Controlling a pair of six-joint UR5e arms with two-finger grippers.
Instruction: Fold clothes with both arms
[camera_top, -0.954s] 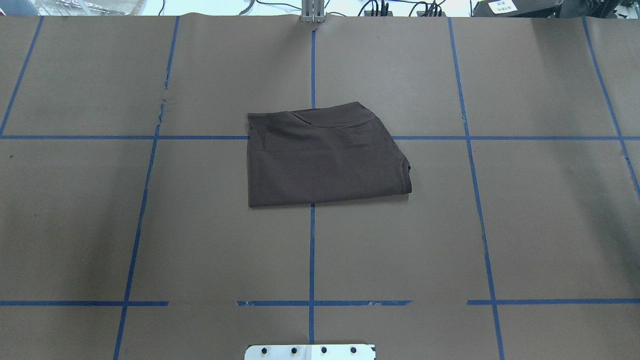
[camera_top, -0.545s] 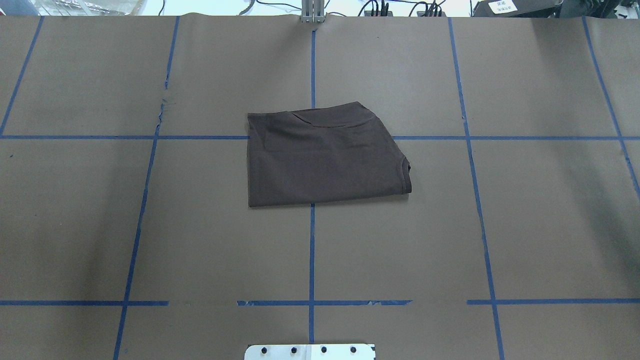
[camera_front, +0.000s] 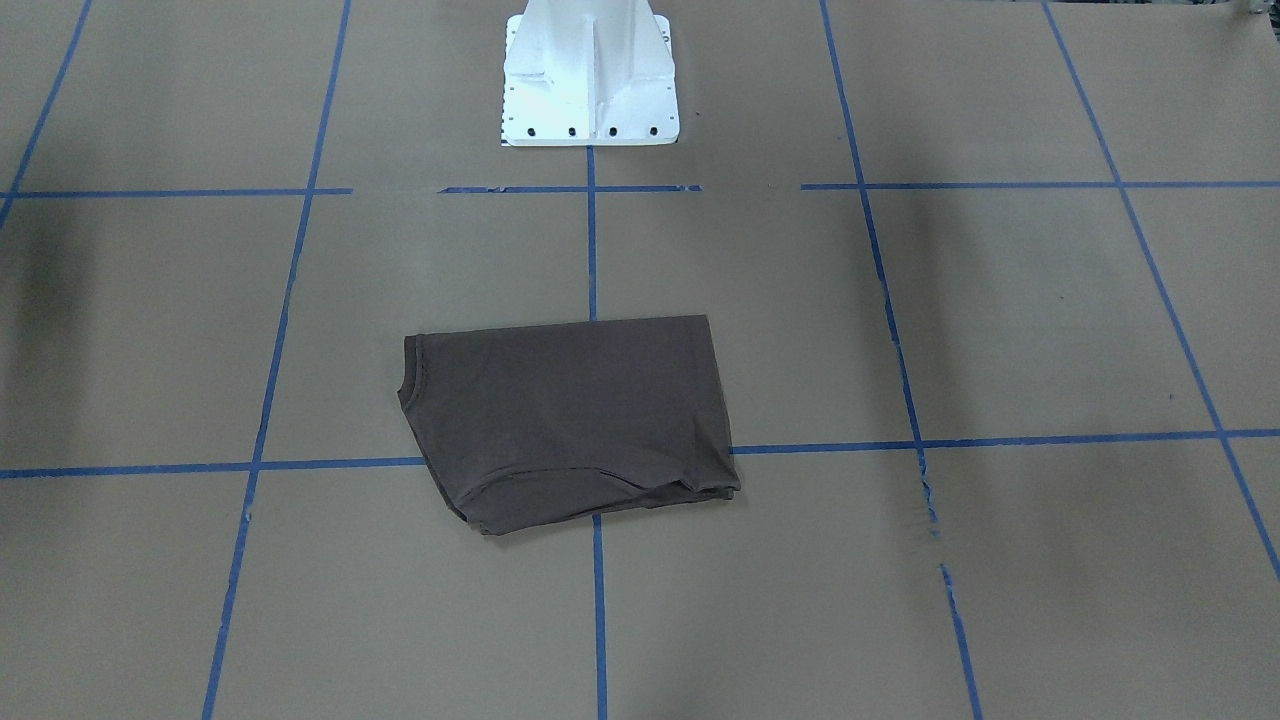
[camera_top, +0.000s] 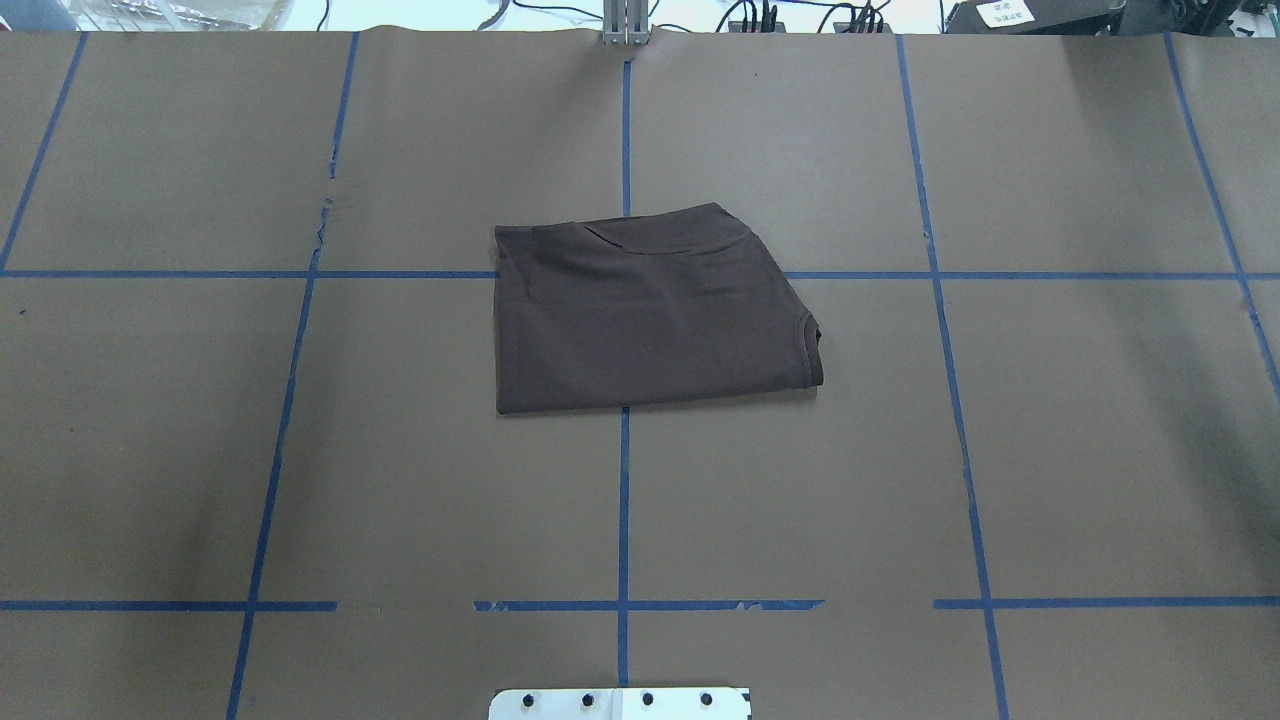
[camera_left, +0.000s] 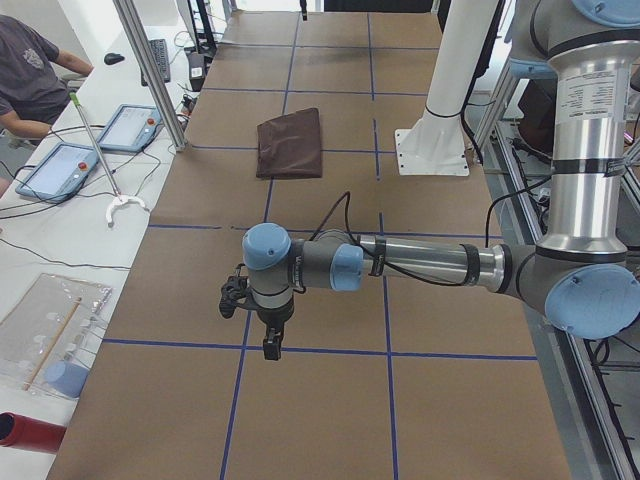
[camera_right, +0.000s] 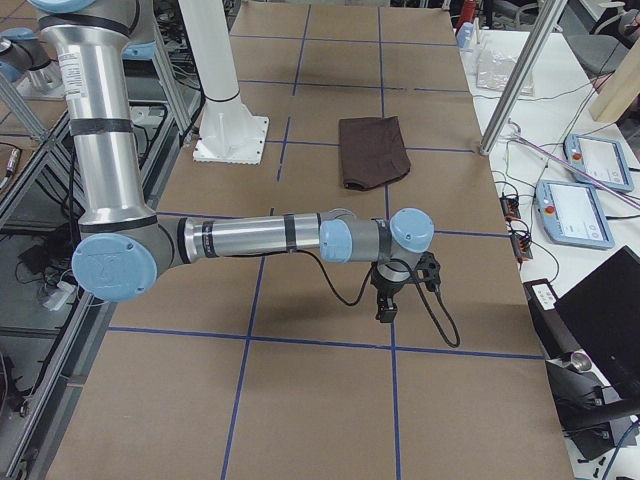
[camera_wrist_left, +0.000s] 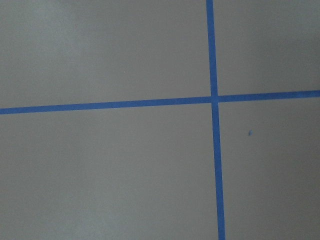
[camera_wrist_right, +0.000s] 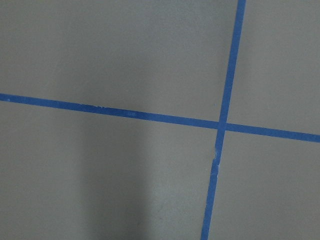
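The dark brown T-shirt (camera_top: 650, 315) lies folded into a compact rectangle at the table's middle, with nothing touching it; it also shows in the front-facing view (camera_front: 570, 420), the left view (camera_left: 290, 143) and the right view (camera_right: 372, 150). My left gripper (camera_left: 270, 345) hangs over bare paper far from the shirt, at the table's left end. My right gripper (camera_right: 385, 312) hangs over bare paper at the right end. Both show only in the side views, so I cannot tell whether they are open or shut. Both wrist views show only brown paper and blue tape.
The white pedestal base (camera_front: 590, 80) stands at the robot's side of the table. Blue tape lines (camera_top: 624, 500) grid the brown paper. A side bench holds tablets (camera_left: 125, 127) and a seated person (camera_left: 30, 70).
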